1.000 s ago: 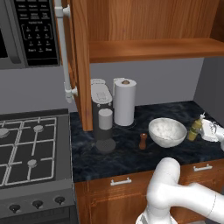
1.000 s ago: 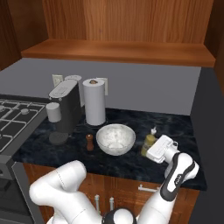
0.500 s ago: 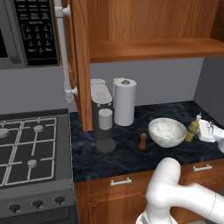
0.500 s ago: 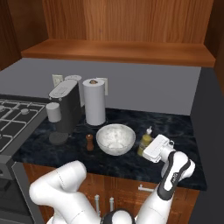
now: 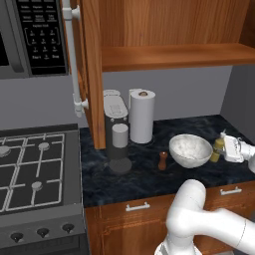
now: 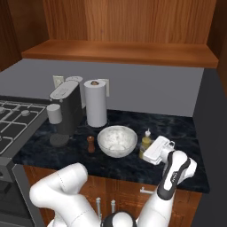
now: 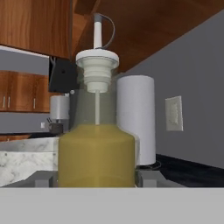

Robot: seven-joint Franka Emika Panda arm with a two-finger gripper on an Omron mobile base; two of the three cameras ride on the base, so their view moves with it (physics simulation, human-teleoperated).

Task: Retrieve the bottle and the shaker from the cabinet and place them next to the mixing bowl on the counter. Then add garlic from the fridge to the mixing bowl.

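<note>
Dark surface [image 5: 144, 174], mixing bowl [image 5: 190, 150] unmoved, bottle [image 6: 146, 142] of yellow liquid carried closer to the bowl's right side than a second ago, upright, spout up, pincer [image 6: 150, 150] clamped around its body, small shaker [image 5: 163, 160] left of bowl.

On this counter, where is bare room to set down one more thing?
Bare counter lies along the front edge, before the shaker and coffee machine. It is crowded where bowl, bottle and gripper meet.
</note>
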